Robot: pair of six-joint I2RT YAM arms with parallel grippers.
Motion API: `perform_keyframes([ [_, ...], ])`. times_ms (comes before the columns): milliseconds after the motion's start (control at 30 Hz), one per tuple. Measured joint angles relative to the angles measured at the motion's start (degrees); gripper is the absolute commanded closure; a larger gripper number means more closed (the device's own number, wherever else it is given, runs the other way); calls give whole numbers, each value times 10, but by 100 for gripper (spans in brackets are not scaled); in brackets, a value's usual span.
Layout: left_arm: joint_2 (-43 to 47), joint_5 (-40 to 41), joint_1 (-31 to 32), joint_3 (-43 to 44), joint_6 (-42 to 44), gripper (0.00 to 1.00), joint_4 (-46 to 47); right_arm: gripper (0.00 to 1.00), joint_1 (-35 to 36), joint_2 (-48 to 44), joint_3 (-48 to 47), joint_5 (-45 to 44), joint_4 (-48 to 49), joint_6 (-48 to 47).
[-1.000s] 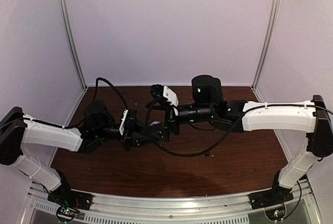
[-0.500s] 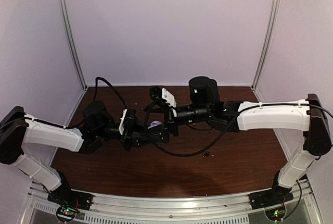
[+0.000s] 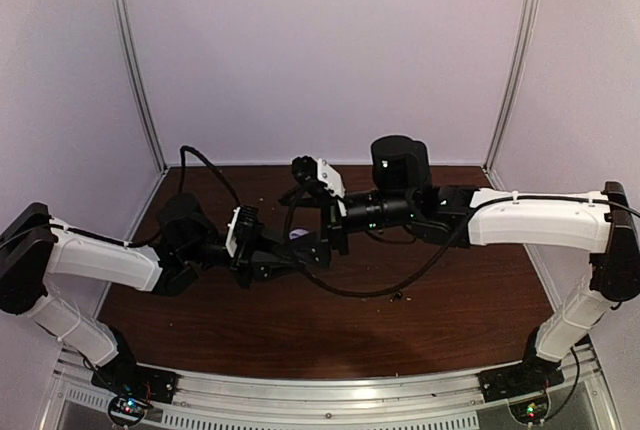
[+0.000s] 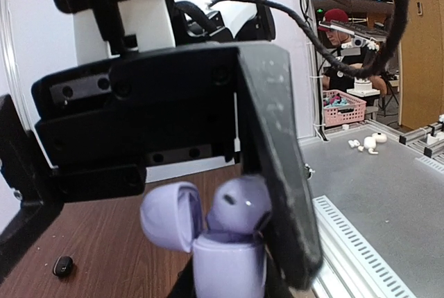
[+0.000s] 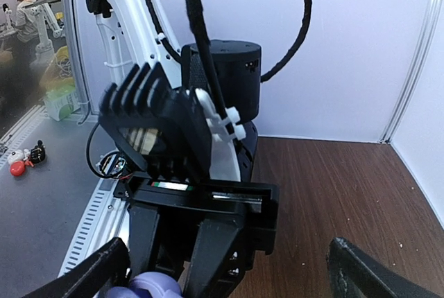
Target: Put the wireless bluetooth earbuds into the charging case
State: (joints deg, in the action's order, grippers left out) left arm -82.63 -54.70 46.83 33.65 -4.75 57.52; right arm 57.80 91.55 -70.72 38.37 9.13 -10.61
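Left gripper (image 5: 173, 270) clamps the open lilac case (image 4: 225, 263), lilac earbud (image 4: 239, 204) seated inside; right gripper (image 5: 225, 277), jaws wide, straddles the case. Left wrist view shows a black earbud (image 4: 62, 265) on the table (image 4: 97, 242), left of the case.

Pale lilac charging case (image 4: 225, 268) and earbud (image 4: 239, 204) — a black earbud (image 4: 62, 265), the table (image 3: 450, 320) dark-brown woodgrain.

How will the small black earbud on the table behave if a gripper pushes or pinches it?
The black earbud looks tiny and rounded, so a push would probably roll or skid it across the table. Its glossy shell may slip from a pinch. It is likely very light.
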Motion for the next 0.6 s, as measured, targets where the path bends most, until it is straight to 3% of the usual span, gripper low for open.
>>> perform_keyframes([
  [600, -2, -5, 0, 0, -8, 100, 12, 0, 3, -42, -12, 4, -25, -5],
])
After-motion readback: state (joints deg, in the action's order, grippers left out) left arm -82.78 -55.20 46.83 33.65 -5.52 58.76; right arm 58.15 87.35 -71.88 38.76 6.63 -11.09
